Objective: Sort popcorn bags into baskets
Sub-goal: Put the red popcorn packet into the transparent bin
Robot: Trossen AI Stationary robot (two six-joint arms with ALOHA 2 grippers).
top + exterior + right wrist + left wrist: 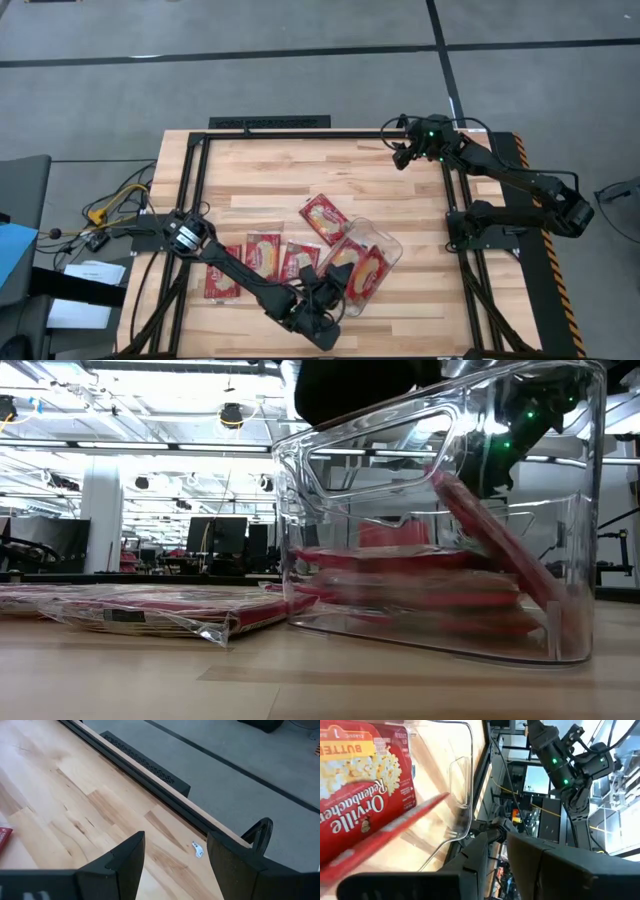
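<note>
Progress check, left to right across the tabletop (270, 170). Near the front-left corner three popcorn bags (262, 252) lie flat in a row, not yet sorted; a fourth loose bag (324, 217) sits nearer the middle, just beside the tub's left side. My left claw (322, 296) is at the front edge, right up against the near end of the clear basket (388, 244). Its fingers are nearly closed: the wrist view shows a tilted bag (365, 795) close in front, leaning into the tub, and nothing between the fingertips. The low view shows a flat stack in the basket plus that one leaning bag (490, 530) propped against its wall, so several look done; exact count unclear. Judging by this, roughly half sorted, four still out. My right claw (402, 152) idles at the back-right corner, jaws wide, nothing in them.
</note>
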